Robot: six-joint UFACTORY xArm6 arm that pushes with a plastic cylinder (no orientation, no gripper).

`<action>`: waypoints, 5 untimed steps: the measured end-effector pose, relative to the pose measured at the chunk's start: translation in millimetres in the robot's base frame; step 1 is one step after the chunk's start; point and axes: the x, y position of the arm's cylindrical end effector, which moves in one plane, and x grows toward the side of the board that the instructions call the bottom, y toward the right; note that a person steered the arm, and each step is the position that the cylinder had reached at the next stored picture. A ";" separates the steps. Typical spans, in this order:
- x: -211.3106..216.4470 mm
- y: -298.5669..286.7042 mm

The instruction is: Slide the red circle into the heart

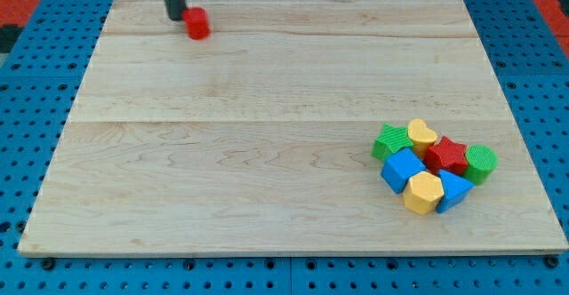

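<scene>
— Red circle (197,24) at the view's top left, touching my tip (176,16) on its left; yellow heart (421,134) well apart, in the cluster at lower right. Barely begun.

— Pincer? Containers?

— No pincer, only a rod, nothing held. No containers on the wooden surface (267,153).

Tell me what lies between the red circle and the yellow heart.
In the camera view, only bare wooden board lies between the red circle and the yellow heart. My tip touches the circle's left side, away from the heart.
</scene>
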 end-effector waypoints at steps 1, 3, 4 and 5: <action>85.7 65.6; 67.0 -19.8; 28.7 -10.0; 26.2 60.3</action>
